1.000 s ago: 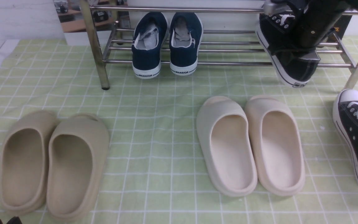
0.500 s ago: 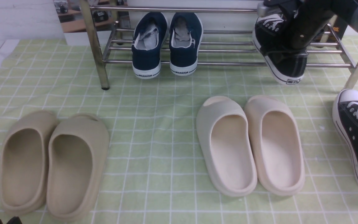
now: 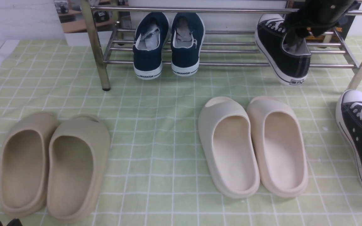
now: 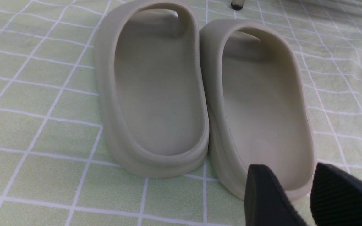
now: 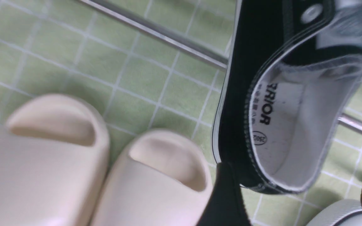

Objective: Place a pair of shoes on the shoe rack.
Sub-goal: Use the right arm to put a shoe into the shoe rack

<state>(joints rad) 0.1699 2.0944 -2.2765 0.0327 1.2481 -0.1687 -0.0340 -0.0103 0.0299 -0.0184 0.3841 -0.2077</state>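
One black sneaker (image 3: 283, 47) rests on the shoe rack (image 3: 231, 64) at its right end, toe inward and heel overhanging the front bar. My right gripper (image 3: 297, 29) hovers just above its heel opening. In the right wrist view the gripper (image 5: 300, 201) is open, its fingers standing wide on either side of the sneaker's heel (image 5: 281, 138) without gripping it. The second black sneaker (image 3: 361, 135) lies on the cloth at the far right. My left gripper (image 4: 306, 201) is open and empty, low at the near left in front of the tan slides.
Navy sneakers (image 3: 168, 44) sit on the rack's left part. Tan slides (image 3: 52, 163) lie at the near left, cream slides (image 3: 253, 144) in the middle, in front of the rack. The rack's legs (image 3: 97, 47) and upper bar (image 3: 184, 9) bound the shelf.
My right gripper carried the black sneaker left and down onto the rack bars, then let go and rose off it. The left arm has not moved.
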